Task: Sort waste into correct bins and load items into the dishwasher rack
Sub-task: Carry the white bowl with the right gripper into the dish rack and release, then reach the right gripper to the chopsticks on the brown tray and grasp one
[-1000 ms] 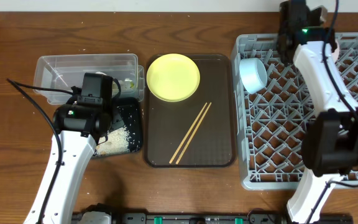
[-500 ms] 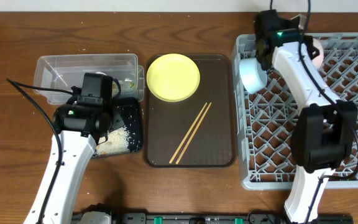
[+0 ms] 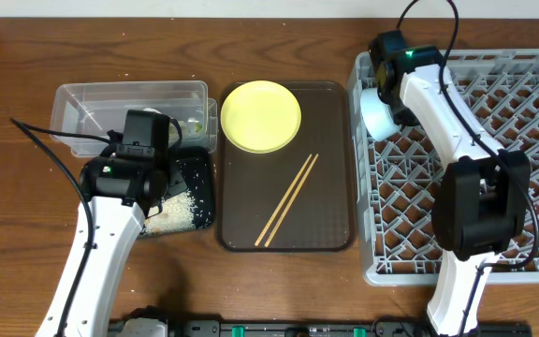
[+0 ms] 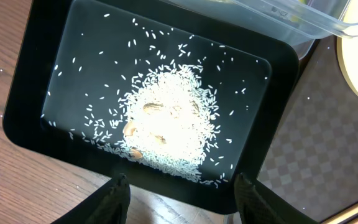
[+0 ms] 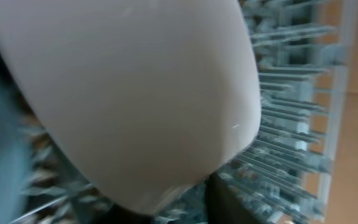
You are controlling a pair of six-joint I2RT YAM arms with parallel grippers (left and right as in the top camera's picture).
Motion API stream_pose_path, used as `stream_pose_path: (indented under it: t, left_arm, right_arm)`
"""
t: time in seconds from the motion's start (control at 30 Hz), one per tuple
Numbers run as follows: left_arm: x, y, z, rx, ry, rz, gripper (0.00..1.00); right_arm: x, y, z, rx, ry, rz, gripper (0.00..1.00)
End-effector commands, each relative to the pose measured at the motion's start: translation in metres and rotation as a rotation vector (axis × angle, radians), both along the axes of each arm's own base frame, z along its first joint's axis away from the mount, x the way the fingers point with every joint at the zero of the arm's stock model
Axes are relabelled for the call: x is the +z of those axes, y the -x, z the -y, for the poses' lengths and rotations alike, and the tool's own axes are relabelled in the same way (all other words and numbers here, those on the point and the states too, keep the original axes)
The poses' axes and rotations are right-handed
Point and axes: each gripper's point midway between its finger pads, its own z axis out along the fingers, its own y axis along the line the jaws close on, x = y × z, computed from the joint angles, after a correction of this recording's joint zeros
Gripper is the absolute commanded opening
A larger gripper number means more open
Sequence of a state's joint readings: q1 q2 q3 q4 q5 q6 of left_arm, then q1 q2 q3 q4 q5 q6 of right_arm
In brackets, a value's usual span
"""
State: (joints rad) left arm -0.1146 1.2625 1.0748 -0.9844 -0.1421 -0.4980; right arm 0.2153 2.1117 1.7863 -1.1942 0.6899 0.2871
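Note:
My left gripper [image 4: 182, 205] hangs open over the near rim of the shallow black tray [image 4: 36, 93], which holds a heap of loose white rice [image 4: 166, 124]. The clear tub [image 3: 92, 98] stands just behind it. My right gripper [image 5: 176, 208] is at the grey dishwasher rack's [image 3: 531, 187] back left corner, above the light blue bowl [image 3: 374, 117] standing there. A white bowl [image 5: 135, 81] fills the right wrist view, its edge between the dark fingers; blur hides whether they pinch it. The yellow plate [image 3: 261, 115] and wooden chopsticks [image 3: 288, 198] lie on the brown serving tray [image 3: 330, 187].
The brown serving tray sits between the two bins and the rack. A few brownish scraps [image 4: 149, 107] lie in the rice heap. Bare wooden table [image 3: 26, 234] lies to the left of my left arm and along the front edge.
My right arm has swung left along the rack's back edge, from the back middle to the back left corner over the light blue bowl. The left arm has not moved.

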Motion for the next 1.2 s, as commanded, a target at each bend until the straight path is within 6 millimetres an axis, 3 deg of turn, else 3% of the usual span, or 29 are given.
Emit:
stream_pose_path:
  t: [0.0,0.1,0.17,0.23,0.33,0.47,0.63,0.87,1.0,1.17]
  left_arm:
    - [-0.003,0.001,-0.005,0.014,-0.023,-0.012,0.57]
    - [-0.003,0.001,-0.005,0.014,-0.023,-0.012,0.57]
    - [-0.003,0.001,-0.005,0.014,-0.023,-0.012,0.57]
    - [-0.003,0.001,-0.005,0.014,-0.023,-0.012,0.57]
    - [-0.003,0.001,-0.005,0.014,-0.023,-0.011,0.58]
    - [-0.003,0.000,-0.005,0.014,-0.022,-0.008,0.57]
    - [-0.003,0.000,-0.005,0.014,-0.022,-0.008,0.58]
    - [-0.003,0.000,-0.005,0.014,-0.022,-0.008,0.58]
    - [-0.003,0.000,-0.005,0.014,-0.022,-0.008,0.58]
    - [-0.003,0.000,-0.005,0.014,-0.023,-0.008,0.58]
  right_arm:
    - [0.010,0.002,-0.026,0.010,-0.172,0.043,0.38]
    - [0.042,0.001,-0.033,0.024,-0.234,0.131,0.67]
    - [0.067,0.001,-0.041,0.053,-0.298,0.199,0.79]
    - [0.088,0.003,-0.058,0.127,-0.398,0.234,0.81]
    - [0.108,0.014,-0.101,0.263,-0.634,0.230,0.80]
    - [0.111,0.038,-0.158,0.372,-0.888,0.138,0.74]
    - [0.084,0.068,-0.198,0.417,-0.924,0.006,0.68]
    - [0.013,0.111,-0.238,0.311,-0.903,-0.094,0.61]
    - [-0.026,0.127,-0.252,0.297,-0.884,-0.091,0.56]
    - [-0.059,0.136,-0.253,0.274,-0.793,-0.063,0.53]
